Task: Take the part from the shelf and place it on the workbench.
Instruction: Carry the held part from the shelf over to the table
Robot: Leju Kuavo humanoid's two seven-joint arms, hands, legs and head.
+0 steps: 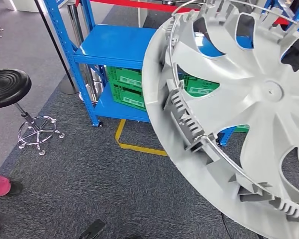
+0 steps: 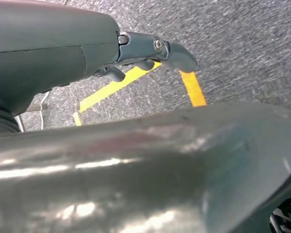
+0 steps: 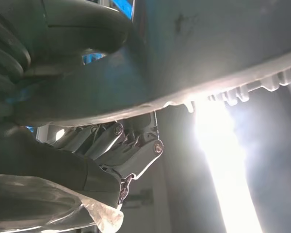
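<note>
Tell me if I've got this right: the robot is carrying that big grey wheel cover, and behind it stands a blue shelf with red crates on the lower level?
Nearly. The crates are green, not red, as the head view shows. The rest holds: the big grey wheel cover is held up close to the camera, and the blue shelf stands behind it with those crates on its lower level.

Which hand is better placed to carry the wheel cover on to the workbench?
Right: the right hand grips the wheel cover's rim. The left hand's grasp isn't visible.

Harsh light overhead (wrist views blurred, glaring).
</note>
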